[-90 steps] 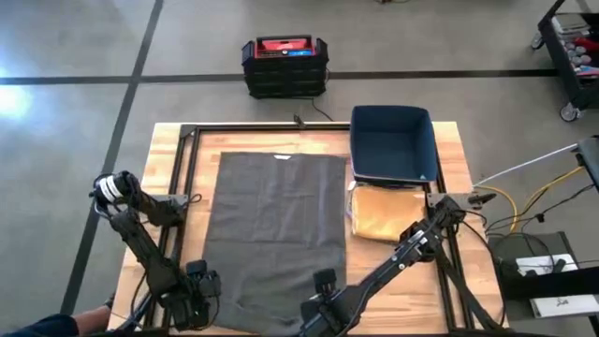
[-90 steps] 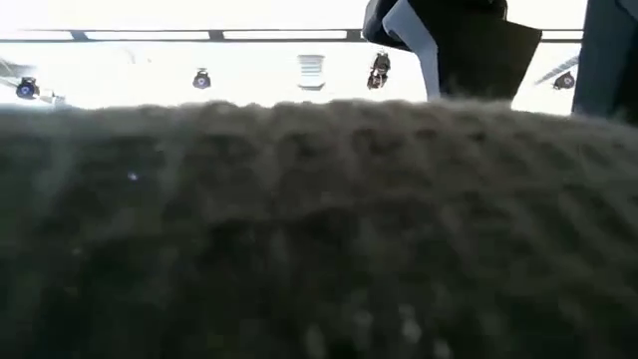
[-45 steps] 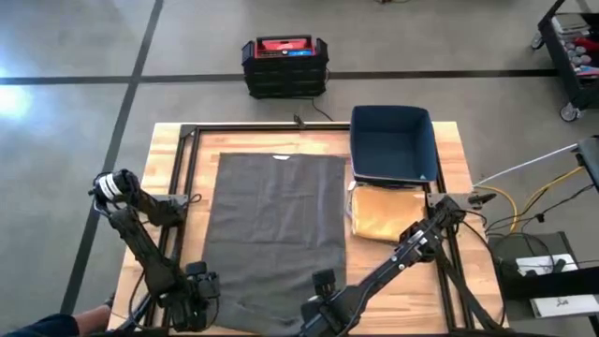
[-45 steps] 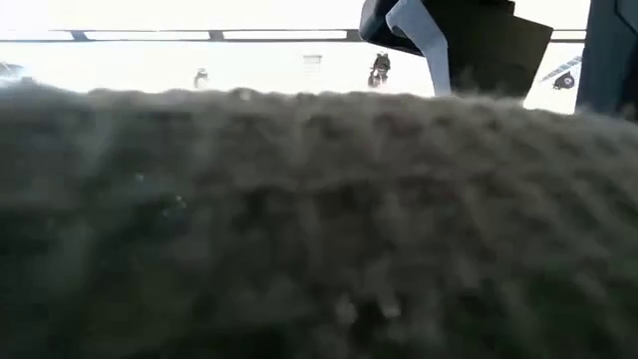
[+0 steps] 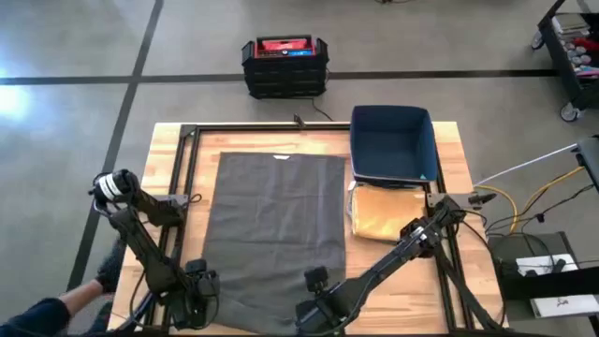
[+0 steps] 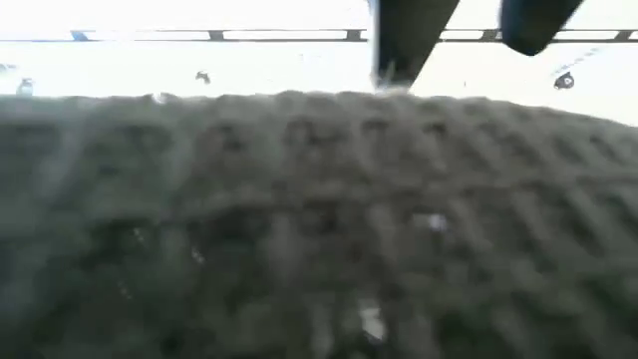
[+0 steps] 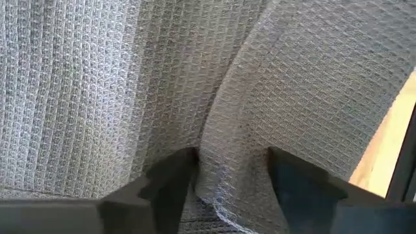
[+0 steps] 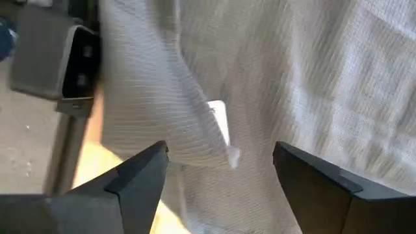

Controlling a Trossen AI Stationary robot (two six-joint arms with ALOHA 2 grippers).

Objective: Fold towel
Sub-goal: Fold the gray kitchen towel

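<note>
A grey waffle-weave towel [image 5: 276, 234] lies spread flat on the wooden table, and its near edge fills the low view [image 6: 319, 229]. My left gripper [image 5: 199, 288] is at the towel's near left corner, open around a raised ridge of cloth [image 7: 234, 117]. My right gripper [image 5: 314, 292] is over the towel's near right part, open. Its fingers stand on either side of a turned-over bit of towel with a white label [image 8: 219, 123]. My left gripper has a raised fold of the towel [image 7: 231, 166] between its two open fingers, near the towel's near left corner. The ridge of cloth runs on away from the fingers. The rest of the towel lies flat on the table.
A dark blue bin [image 5: 393, 145] stands at the table's far right, with a tan cloth [image 5: 384, 215] lying just in front of it. A black frame rail [image 5: 182, 187] runs along the towel's left side. A black and red case [image 5: 284, 64] sits on the floor beyond the table. A person shows at the near left [image 5: 56, 309].
My right gripper has shifted a little toward the table's left along the towel's near edge. In the low view its body still shows at the top, now nearer the middle. The towel stays spread as before.
</note>
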